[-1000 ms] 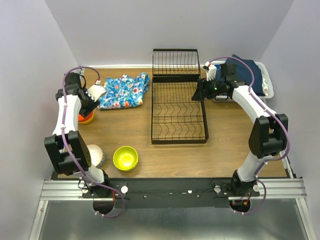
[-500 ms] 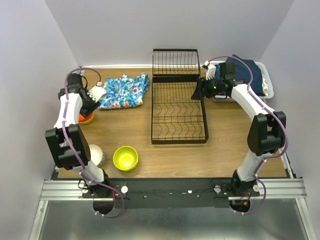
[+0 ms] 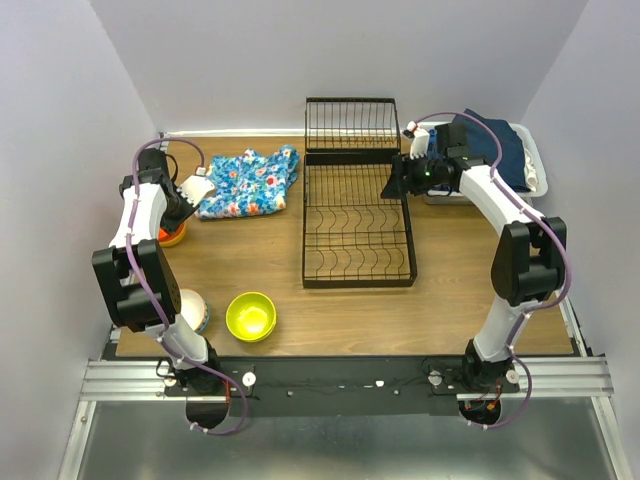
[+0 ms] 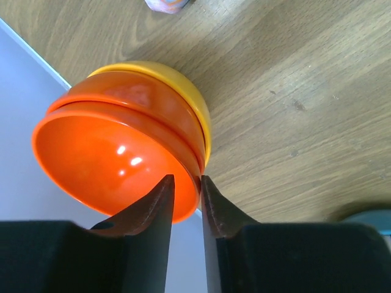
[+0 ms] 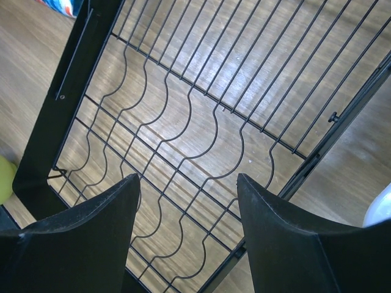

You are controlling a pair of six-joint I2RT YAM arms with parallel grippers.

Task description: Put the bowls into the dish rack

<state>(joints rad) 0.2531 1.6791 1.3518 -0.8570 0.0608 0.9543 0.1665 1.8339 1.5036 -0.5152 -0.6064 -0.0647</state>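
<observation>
Left gripper: jaws narrow, pinching the rim of the red-orange bowl, one finger inside, one outside. That bowl sits nested in the yellow-orange bowl, tilted, at the table's left edge by the wall.

Right gripper: jaws wide, nothing between them, above the right side of the dish rack.

Rack mid-table, no bowls in it.

Lime-green bowl near left, well apart from the rack.
</observation>
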